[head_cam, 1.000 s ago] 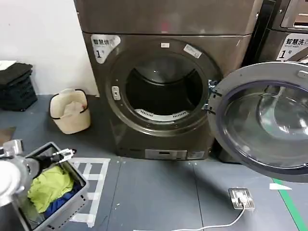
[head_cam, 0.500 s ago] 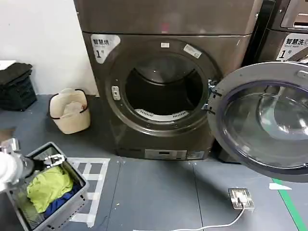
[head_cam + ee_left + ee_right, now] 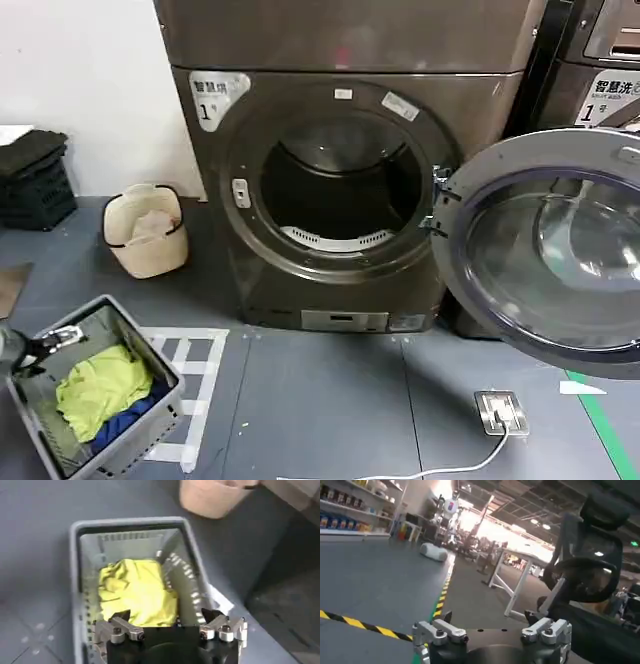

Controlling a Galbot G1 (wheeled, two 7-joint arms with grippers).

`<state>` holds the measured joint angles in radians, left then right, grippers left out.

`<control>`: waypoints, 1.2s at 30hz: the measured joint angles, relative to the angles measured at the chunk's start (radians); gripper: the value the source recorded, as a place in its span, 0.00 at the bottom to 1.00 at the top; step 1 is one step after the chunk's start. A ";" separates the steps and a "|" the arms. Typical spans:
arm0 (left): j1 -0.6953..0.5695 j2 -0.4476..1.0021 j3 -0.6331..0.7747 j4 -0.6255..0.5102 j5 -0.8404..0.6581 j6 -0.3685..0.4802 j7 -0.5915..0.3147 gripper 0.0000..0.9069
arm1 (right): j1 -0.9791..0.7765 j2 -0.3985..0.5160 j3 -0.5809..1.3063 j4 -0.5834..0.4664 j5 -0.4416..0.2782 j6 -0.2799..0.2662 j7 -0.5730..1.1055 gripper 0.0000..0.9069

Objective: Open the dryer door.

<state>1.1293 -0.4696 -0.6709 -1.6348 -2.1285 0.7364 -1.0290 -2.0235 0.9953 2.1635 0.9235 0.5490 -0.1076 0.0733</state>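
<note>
One dryer door (image 3: 545,245) hangs swung wide, right of the dryer (image 3: 340,190), its far edge cut off. Left of the dryer, the left gripper (image 3: 169,622) hovers spread over a laundry basket (image 3: 75,570); the right gripper (image 3: 490,625), also spread, faces the room.

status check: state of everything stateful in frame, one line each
dryer door: swung fully open, to the right
drum: looks empty
grey basket: holds yellow and blue clothes
beige bin: upright, something pale inside
left gripper: open, above the grey basket
right gripper: open, holding nothing
</note>
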 joint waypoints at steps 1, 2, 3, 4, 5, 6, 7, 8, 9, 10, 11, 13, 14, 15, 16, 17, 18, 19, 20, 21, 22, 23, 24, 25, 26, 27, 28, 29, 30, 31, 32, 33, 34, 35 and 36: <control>0.005 -0.003 -0.004 0.008 -0.008 0.000 -0.004 1.00 | 0.000 0.001 -0.001 0.001 0.000 0.001 0.000 1.00; 0.010 -0.005 -0.006 0.012 -0.019 0.000 -0.008 1.00 | 0.000 0.003 -0.002 0.001 0.000 0.001 -0.001 1.00; 0.015 -0.006 -0.007 0.014 -0.036 0.000 -0.013 1.00 | 0.001 0.003 -0.002 0.003 0.000 0.002 -0.001 1.00; 0.020 -0.008 -0.013 0.014 -0.058 0.000 -0.023 1.00 | 0.001 0.004 -0.002 0.005 0.000 0.002 -0.001 1.00; 0.023 -0.010 -0.015 0.013 -0.066 0.000 -0.029 1.00 | 0.000 0.004 -0.002 0.005 0.000 0.002 -0.002 1.00; 0.024 -0.011 -0.017 0.013 -0.071 0.000 -0.033 1.00 | 0.000 0.004 -0.002 0.005 0.000 0.002 -0.002 1.00; 0.025 -0.013 -0.018 0.013 -0.076 0.000 -0.037 1.00 | -0.001 0.004 -0.002 0.005 0.000 0.002 -0.002 1.00; 0.026 -0.014 -0.018 0.015 -0.075 0.000 -0.037 1.00 | -0.002 0.004 -0.002 0.005 0.000 0.002 -0.002 1.00; 0.026 -0.015 -0.018 0.017 -0.077 0.000 -0.038 1.00 | -0.003 0.004 -0.002 0.005 0.001 0.002 -0.003 1.00; 0.027 -0.016 -0.018 0.019 -0.079 0.000 -0.038 1.00 | -0.003 0.004 -0.002 0.005 0.001 0.002 -0.003 1.00; 0.029 -0.016 -0.018 0.019 -0.078 0.000 -0.037 1.00 | -0.003 0.005 -0.002 0.006 0.000 0.002 -0.004 1.00; 0.030 -0.016 -0.017 0.020 -0.078 0.000 -0.037 1.00 | -0.003 0.007 -0.002 0.011 0.000 0.007 -0.006 1.00; 0.031 -0.016 -0.016 0.020 -0.077 0.000 -0.037 1.00 | -0.003 0.007 -0.002 0.014 0.000 0.007 -0.006 1.00; 0.031 -0.017 -0.016 0.021 -0.076 0.000 -0.036 1.00 | -0.003 0.008 -0.002 0.015 0.000 0.008 -0.006 1.00; 0.031 -0.017 -0.015 0.022 -0.077 0.000 -0.036 1.00 | -0.003 0.007 -0.002 0.014 0.003 0.010 -0.006 1.00; 0.031 -0.017 -0.015 0.024 -0.077 0.000 -0.036 1.00 | -0.003 0.006 -0.001 0.013 0.007 0.011 -0.006 1.00; 0.031 -0.017 -0.015 0.025 -0.079 0.000 -0.037 1.00 | -0.003 0.006 -0.001 0.011 0.011 0.011 -0.005 1.00; 0.031 -0.017 -0.015 0.025 -0.082 0.000 -0.037 1.00 | -0.003 0.005 -0.001 0.010 0.014 0.010 -0.004 1.00; 0.031 -0.017 -0.014 0.026 -0.082 0.000 -0.038 1.00 | -0.003 0.005 -0.002 0.009 0.014 0.009 -0.003 1.00; 0.031 -0.016 -0.013 0.027 -0.081 0.000 -0.038 1.00 | -0.002 0.005 -0.002 0.009 0.014 0.009 -0.002 1.00; 0.030 -0.016 -0.011 0.029 -0.080 0.000 -0.038 1.00 | -0.002 0.005 -0.002 0.008 0.014 0.009 -0.002 1.00; 0.028 -0.016 -0.010 0.032 -0.079 0.000 -0.038 1.00 | -0.002 0.005 -0.002 0.006 0.014 0.009 -0.003 1.00; 0.026 -0.016 -0.010 0.036 -0.079 0.000 -0.039 1.00 | -0.002 0.005 -0.003 0.005 0.014 0.009 -0.002 1.00; 0.026 -0.016 -0.009 0.038 -0.079 0.000 -0.039 1.00 | -0.002 0.005 -0.003 0.005 0.014 0.010 -0.003 1.00; 0.026 -0.016 -0.009 0.039 -0.079 0.000 -0.039 1.00 | -0.002 0.005 -0.004 0.004 0.014 0.010 -0.003 1.00; 0.026 -0.016 -0.008 0.039 -0.081 0.000 -0.040 1.00 | -0.002 0.005 -0.004 0.004 0.014 0.011 -0.004 1.00; 0.026 -0.016 -0.007 0.040 -0.087 0.000 -0.041 1.00 | -0.001 0.005 -0.004 0.003 0.013 0.011 -0.004 1.00; 0.026 -0.015 -0.006 0.040 -0.088 0.000 -0.041 1.00 | 0.000 0.005 -0.004 0.003 0.013 0.012 -0.004 1.00; 0.026 -0.014 -0.005 0.041 -0.088 0.000 -0.042 1.00 | 0.000 0.005 -0.005 0.003 0.013 0.012 -0.004 1.00; 0.025 -0.012 -0.002 0.042 -0.095 0.000 -0.047 1.00 | 0.001 0.005 -0.006 0.003 0.013 0.012 -0.004 1.00; 0.024 -0.010 0.000 0.044 -0.104 0.000 -0.054 1.00 | 0.001 0.005 -0.006 0.004 0.013 0.012 -0.005 1.00; 0.023 -0.009 0.003 0.044 -0.114 0.000 -0.061 1.00 | 0.002 0.005 -0.007 0.004 0.013 0.013 -0.005 1.00; 0.023 -0.007 0.005 0.043 -0.122 0.000 -0.065 1.00 | 0.003 0.005 -0.007 0.005 0.013 0.014 -0.005 1.00; 0.024 -0.006 0.007 0.042 -0.133 0.000 -0.070 1.00 | 0.003 0.005 -0.007 0.005 0.014 0.015 -0.005 1.00; 0.024 -0.006 0.008 0.039 -0.141 0.000 -0.074 1.00 | 0.003 0.005 -0.007 0.005 0.014 0.016 -0.005 1.00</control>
<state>1.1535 -0.4754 -0.6633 -1.5959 -2.2700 0.7363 -1.1025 -2.0207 1.0003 2.1566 0.9288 0.5626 -0.0920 0.0685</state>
